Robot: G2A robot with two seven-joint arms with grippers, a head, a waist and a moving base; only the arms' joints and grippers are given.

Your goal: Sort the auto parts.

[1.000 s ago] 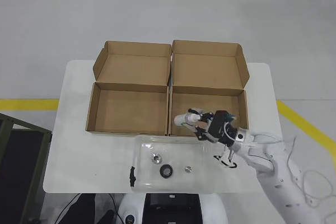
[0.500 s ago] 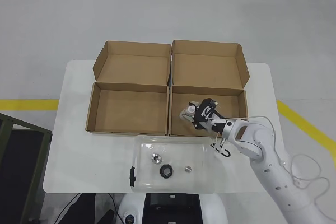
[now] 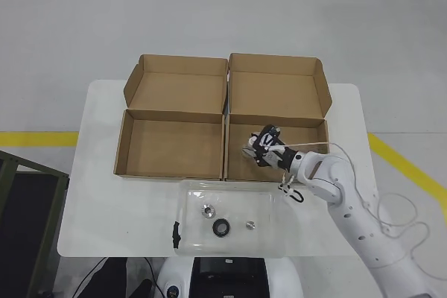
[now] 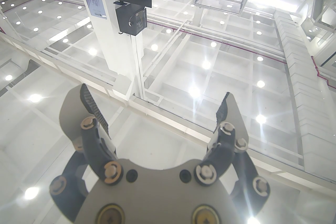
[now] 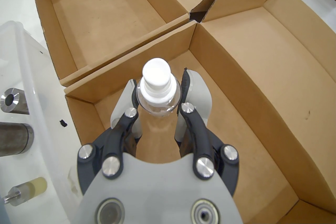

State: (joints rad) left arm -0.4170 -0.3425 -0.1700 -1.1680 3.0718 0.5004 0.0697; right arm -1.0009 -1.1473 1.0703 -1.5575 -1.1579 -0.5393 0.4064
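Note:
My right gripper [image 5: 159, 81] is shut on a small clear bottle with a white cap [image 5: 156, 74]. It holds the bottle over the near left part of the right cardboard box [image 5: 262, 57]. From above, the right gripper [image 3: 261, 146] and the bottle [image 3: 250, 150] sit just inside that box [image 3: 313, 160], near its left wall. The left cardboard box [image 3: 171, 149] beside it holds nothing. A clear bin [image 3: 186, 195] near the table's front holds a metal sleeve [image 3: 206, 210], a black ring [image 3: 222, 228] and a small bolt [image 3: 249, 223]. My left gripper [image 4: 155, 101] is open, pointing at the ceiling.
Both boxes have their lids folded back toward the table's far edge. The bin's wall [image 5: 26, 57] stands close beside the right gripper, with two metal cylinders [image 5: 11, 101] and a yellowish bolt [image 5: 26, 189] behind it. White table shows on either side of the boxes.
The right gripper has carried the bottle away from the bin's far edge and farther over the right box. The parts in the bin have not moved.

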